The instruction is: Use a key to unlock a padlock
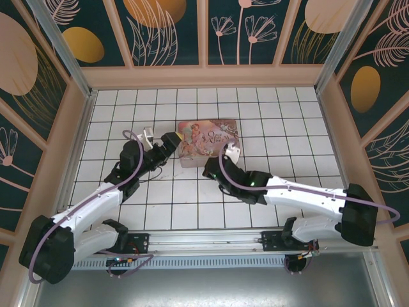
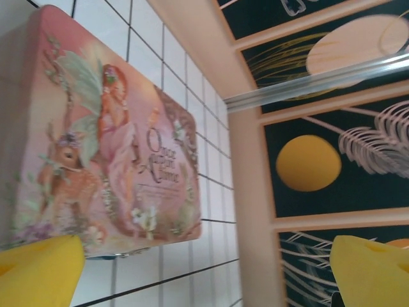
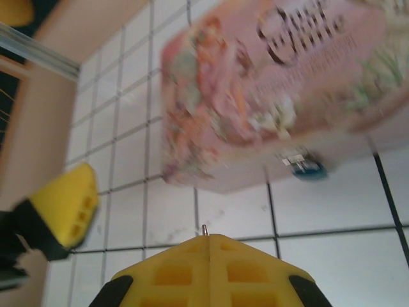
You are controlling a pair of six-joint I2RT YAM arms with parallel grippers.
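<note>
The pink tin box (image 1: 208,141) is occupying the tabletop's (image 1: 128,109) centre. The left end effector (image 1: 170,143) is crowding its left edge; the right end effector (image 1: 211,171), the key (image 3: 204,229) protruding from it, is closing off its near side. Open tile is lying all around.

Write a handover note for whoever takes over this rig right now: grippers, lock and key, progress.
Left gripper: open and empty, beside the pink tin.
Right gripper: shut, with a thin metal tip, apparently the key, poking out between its fingers and pointing toward the tin's front.
Padlock: small and blue, on the tin's front latch, apart from the key; too blurred to read the shackle.
Done: key in grip.
Remaining: bring the key to the padlock, insert it, turn it, free the shackle.
</note>
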